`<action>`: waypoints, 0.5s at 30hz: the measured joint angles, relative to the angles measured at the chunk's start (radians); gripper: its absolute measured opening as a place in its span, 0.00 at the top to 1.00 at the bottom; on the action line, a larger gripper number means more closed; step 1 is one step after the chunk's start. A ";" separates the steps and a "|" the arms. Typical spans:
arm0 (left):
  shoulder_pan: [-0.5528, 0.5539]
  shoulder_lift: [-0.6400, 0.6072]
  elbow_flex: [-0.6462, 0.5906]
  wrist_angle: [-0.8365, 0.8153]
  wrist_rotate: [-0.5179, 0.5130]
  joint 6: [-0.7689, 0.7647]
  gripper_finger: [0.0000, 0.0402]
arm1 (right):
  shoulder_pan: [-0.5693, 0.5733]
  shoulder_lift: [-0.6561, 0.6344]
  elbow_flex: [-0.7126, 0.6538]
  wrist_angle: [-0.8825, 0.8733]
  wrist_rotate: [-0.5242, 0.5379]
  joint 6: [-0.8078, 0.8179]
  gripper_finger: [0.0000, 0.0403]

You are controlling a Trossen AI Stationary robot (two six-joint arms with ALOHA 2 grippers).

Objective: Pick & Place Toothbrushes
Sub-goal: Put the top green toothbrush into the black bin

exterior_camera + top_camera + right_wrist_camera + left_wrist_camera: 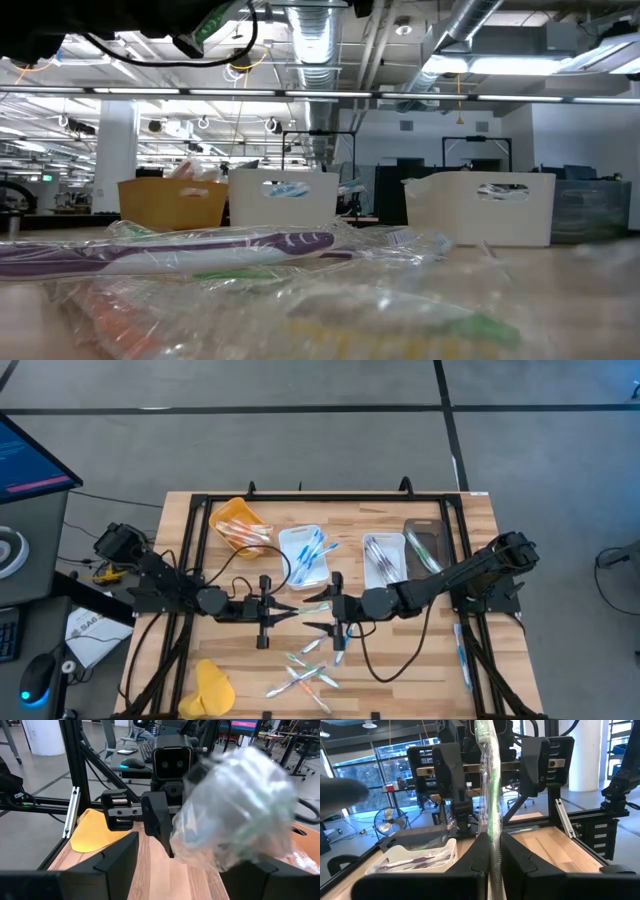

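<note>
Your green-handled toothbrush in clear plastic wrap [489, 795] hangs above the middle of the wooden slatted table [420, 660], clenched in the left gripper [298, 609]. Facing it, the right gripper [312, 626] stands with jaws spread wide around the wrapper's other end. More wrapped toothbrushes [305, 675] lie just beneath.

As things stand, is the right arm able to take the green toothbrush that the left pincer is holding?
Probably yes. The left pincer is shut on the wrapped green toothbrush, and the right pincer stands open right opposite it above the table's middle, nothing between them.
</note>
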 joint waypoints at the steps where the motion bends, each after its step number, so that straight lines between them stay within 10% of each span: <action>1: 0.000 0.000 0.000 0.000 0.000 0.000 0.96 | 0.000 0.000 0.000 0.000 0.000 0.000 0.39; 15: 0.020 0.000 0.000 0.000 -0.001 -0.003 0.96 | 0.000 0.000 0.000 0.001 0.000 -0.016 0.39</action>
